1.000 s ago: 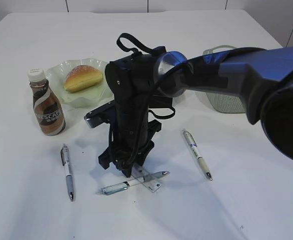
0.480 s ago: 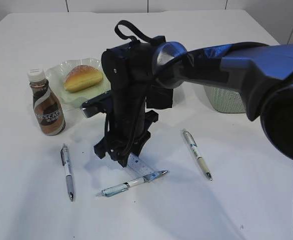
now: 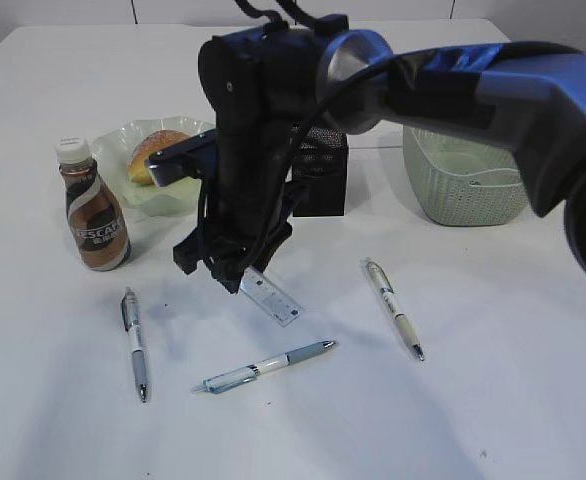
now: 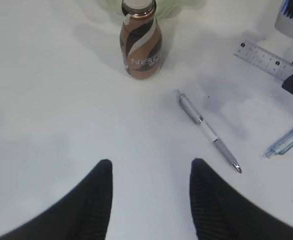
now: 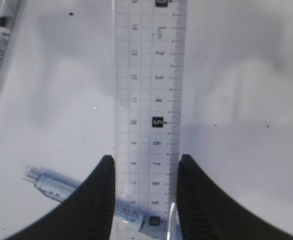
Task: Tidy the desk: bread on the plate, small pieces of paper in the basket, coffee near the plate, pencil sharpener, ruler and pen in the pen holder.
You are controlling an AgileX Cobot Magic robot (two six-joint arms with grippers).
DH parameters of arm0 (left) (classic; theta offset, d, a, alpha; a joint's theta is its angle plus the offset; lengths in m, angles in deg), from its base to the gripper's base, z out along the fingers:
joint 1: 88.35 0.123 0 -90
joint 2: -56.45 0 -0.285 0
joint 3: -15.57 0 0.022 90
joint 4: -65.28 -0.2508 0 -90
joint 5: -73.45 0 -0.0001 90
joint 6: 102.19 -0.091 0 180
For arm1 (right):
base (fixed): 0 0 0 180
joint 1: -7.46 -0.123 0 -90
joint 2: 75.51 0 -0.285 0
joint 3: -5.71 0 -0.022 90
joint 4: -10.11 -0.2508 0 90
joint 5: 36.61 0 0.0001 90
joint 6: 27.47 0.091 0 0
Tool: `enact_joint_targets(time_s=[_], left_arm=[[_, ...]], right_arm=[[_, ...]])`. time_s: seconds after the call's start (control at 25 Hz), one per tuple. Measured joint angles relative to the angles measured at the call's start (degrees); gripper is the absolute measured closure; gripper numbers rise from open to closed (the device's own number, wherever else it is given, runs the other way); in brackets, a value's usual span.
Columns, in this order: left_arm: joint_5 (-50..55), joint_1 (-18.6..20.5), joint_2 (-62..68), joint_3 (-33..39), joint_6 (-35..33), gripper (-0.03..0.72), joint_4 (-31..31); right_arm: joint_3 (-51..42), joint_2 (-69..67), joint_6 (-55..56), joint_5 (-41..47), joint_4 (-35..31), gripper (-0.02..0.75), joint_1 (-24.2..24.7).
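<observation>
Here the nearest thing on the white table (image 3: pixel 473 400) is a light blue pen (image 3: pixel 268 366), which lies flat at the front, almost across the view. A little behind it, on the left, lies a silver pen (image 3: pixel 135 342), and on the right a white pen (image 3: pixel 393 307); the three are well apart from each other.

Above the blue pen hangs the right gripper (image 3: pixel 235 277). It is clamped on the transparent ruler (image 3: pixel 270 297), one finger on each long edge, as the right wrist view shows clearly: the ruler (image 5: pixel 149 100) runs straight out between the two black fingers (image 5: pixel 99 200). In the exterior view the ruler slants down to the right from the fingers, and it seems lifted off the table, with its shadow below.

The left gripper (image 4: pixel 149 200) hovers over a bare part of the table with its fingers apart and nothing between them. In front of it are the silver pen (image 4: pixel 207 131) and the coffee bottle (image 4: pixel 140 42).

Further back on the left, the coffee bottle (image 3: pixel 93 210) stands upright, just beside the pale green plate (image 3: pixel 133 185), which carries the bread (image 3: pixel 153 150). Behind the arm stands the black mesh pen holder (image 3: pixel 323 175). At the right rear is the light green basket (image 3: pixel 463 180).
</observation>
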Motion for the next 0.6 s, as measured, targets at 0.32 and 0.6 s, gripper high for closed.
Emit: enact_joint_targets(time_s=[0.32, 0.6], left_arm=[[-0.25, 0.00, 0.00, 0.00, 0.00, 0.340, 0.00], [-0.62, 0.00, 0.00, 0.00, 0.00, 0.326, -0.04]], right_arm=[[0.00, 7.05, 1.17, 0.47, 2.26, 0.442, 0.00], [0.00, 14.26, 2.39, 0.93, 4.63, 0.442, 0.00]])
